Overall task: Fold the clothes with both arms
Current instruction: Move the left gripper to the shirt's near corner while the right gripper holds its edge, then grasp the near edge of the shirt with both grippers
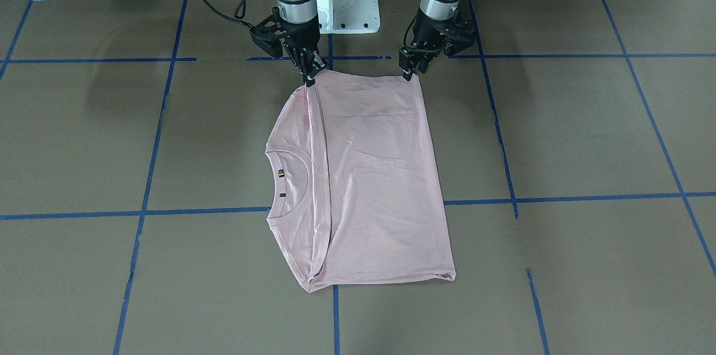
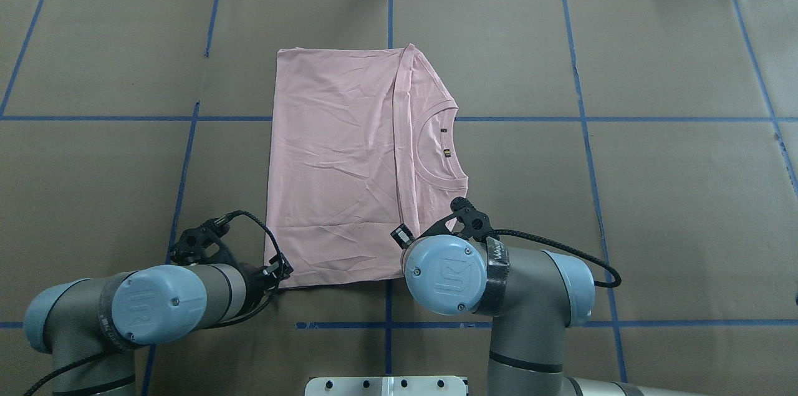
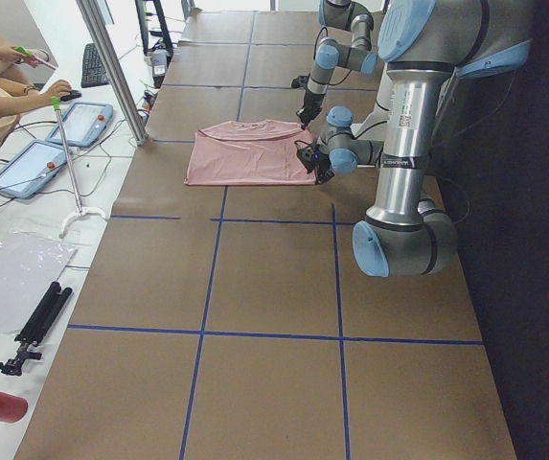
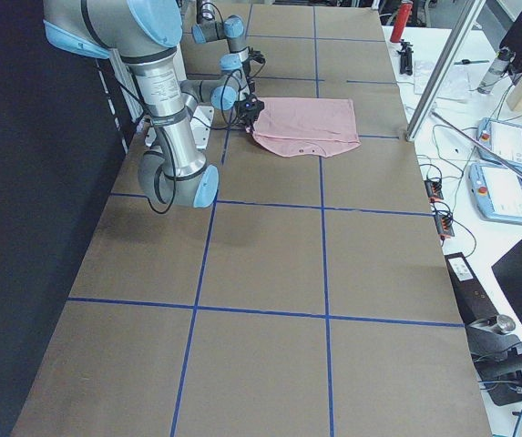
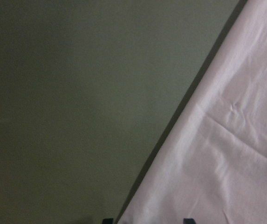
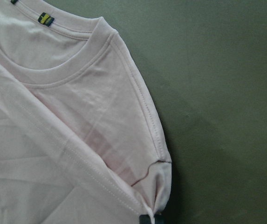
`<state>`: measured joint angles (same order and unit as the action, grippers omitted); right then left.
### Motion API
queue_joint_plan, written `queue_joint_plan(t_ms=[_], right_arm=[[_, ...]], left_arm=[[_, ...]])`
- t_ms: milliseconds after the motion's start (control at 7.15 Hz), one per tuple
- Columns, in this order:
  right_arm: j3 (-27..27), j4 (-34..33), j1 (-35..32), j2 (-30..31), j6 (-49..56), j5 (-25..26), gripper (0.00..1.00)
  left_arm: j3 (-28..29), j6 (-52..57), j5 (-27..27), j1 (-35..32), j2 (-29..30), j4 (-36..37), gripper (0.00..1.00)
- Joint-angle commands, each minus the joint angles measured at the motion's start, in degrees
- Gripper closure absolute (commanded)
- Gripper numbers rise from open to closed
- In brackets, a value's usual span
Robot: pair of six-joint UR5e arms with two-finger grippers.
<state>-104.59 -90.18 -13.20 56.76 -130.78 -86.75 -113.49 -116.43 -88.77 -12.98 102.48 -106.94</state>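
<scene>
Pale pink short-sleeved cotton T-shirt [image 2: 336,159]: judged light, limp; hold at 2 corners by counter's [image 2: 623,196] robot-side edge. Right pincer [image 1: 309,80] clamped on 1; left pincer [image 1: 413,72] apart.

You have even, diffuse light from above on the table [image 1: 559,137], with only soft, blurred shadows lying on it either side of the T-shirt [image 1: 375,176]. Your left wrist view is dim and soft in focus. The right wrist view is sharper, its stitching clear, and the overhead view's far strip is blown out white.
</scene>
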Motion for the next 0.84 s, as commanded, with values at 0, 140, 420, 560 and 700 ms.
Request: queue_joint_plan(t_ms=[0, 140, 420, 560, 700], right_arm=[[0.0, 0.0, -0.1, -0.1, 0.1, 0.0, 1.00], [0.0, 0.0, -0.1, 0.0, 0.1, 0.0, 1.00], [0.0, 0.0, -0.1, -0.1, 0.0, 0.0, 1.00], [-0.1, 0.0, -0.2, 0.2, 0.0, 0.0, 1.00], [-0.1, 0.0, -0.2, 0.3, 0.0, 0.0, 1.00]], left_arm=[[-0.2, 0.4, 0.0, 0.1, 0.9, 3.0, 0.43], [0.0, 0.5, 0.0, 0.1, 0.7, 3.1, 0.43], [0.0, 0.6, -0.3, 0.3, 1.4, 5.6, 0.46], [0.1, 0.6, -0.3, 0.3, 1.4, 5.6, 0.49], [0.2, 0.6, -0.3, 0.5, 1.5, 5.6, 0.51]])
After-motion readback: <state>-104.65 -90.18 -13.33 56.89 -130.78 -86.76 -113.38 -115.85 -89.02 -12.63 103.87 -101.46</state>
